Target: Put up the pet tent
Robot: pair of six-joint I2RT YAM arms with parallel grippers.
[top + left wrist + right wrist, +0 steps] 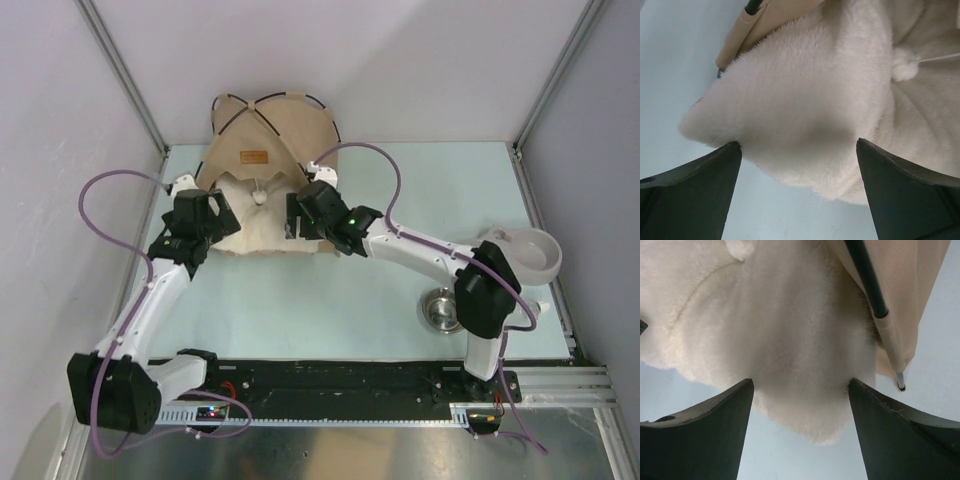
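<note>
While both arms reach toward the upper middle of the overhead view, the pet tent (268, 130) stands there at the far edge of the pale blue table (350, 290), against the back wall. Its tan canvas is arched up by thin black poles (240, 112) that cross near the top, with a small brown label (253, 156) on the front. A fluffy cream pillow (262, 228) lies in the doorway and spills out toward the bottom of the frame, with a white pom-pom (259, 196) hanging over it.

In the left wrist view, the left gripper (798, 145) has its fingers spread wide at the lower edge of the frame. A rounded corner of the pillow sits between and above the tips, and only the fluff brushes the left-hand finger (715, 170); nothing is pinched. Tan canvas shows at the upper left.

In the right wrist view, the right gripper (801, 382) is likewise spread, with the pillow's edge bulging down between the tips, not clamped. A pole end inside its canvas sleeve runs down the upper right.

At the right of the overhead view, a white bowl (530, 252) and a steel bowl (441, 310) sit near the right arm's base.
</note>
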